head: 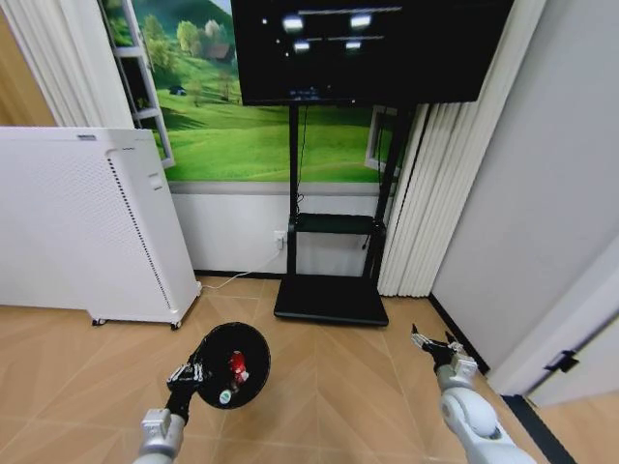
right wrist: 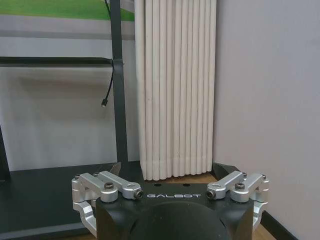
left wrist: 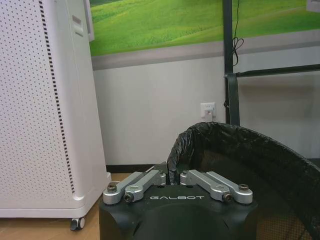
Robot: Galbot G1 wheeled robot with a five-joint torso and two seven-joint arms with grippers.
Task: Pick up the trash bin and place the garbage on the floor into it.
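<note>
Holding the small black round trash bin point(head: 230, 365) with dark liner by its rim: left pincer point(head: 184, 374) clamped shut on the near edge, liner plastic pinched between the fingers in the left wrist view point(left wrist: 172, 175). Bin lifted clear of the wooden floor point(head: 329, 387), tilted so the mouth faces up toward the head camera. Inside the bin: a red crumpled piece point(head: 237, 363) and a small clear-greenish bottle with white cap point(head: 225, 394). No loose litter made out on the floor around the bin.

Placement, all taken from the bin: tall white perforated appliance point(head: 87, 227) behind and to the left; black TV stand base point(head: 332, 300) behind and to the right; white pleated curtain point(head: 416, 213) further right; right pincer point(head: 430, 346) well apart to the right, fingers spread wide, gripping nothing, idle above the floor.

Key relation, as judged: bin opening lies just ahead of the left pincer, bin axis leaning away from the wrist; right arm the free one for any pickup, left arm occupied as carrier. Task looks near done, given contents already in the bin.

Readable text: "GALBOT" on left pincer housing point(left wrist: 176, 198) and on right pincer housing point(right wrist: 174, 196). Small label on the appliance top, unreadable.
</note>
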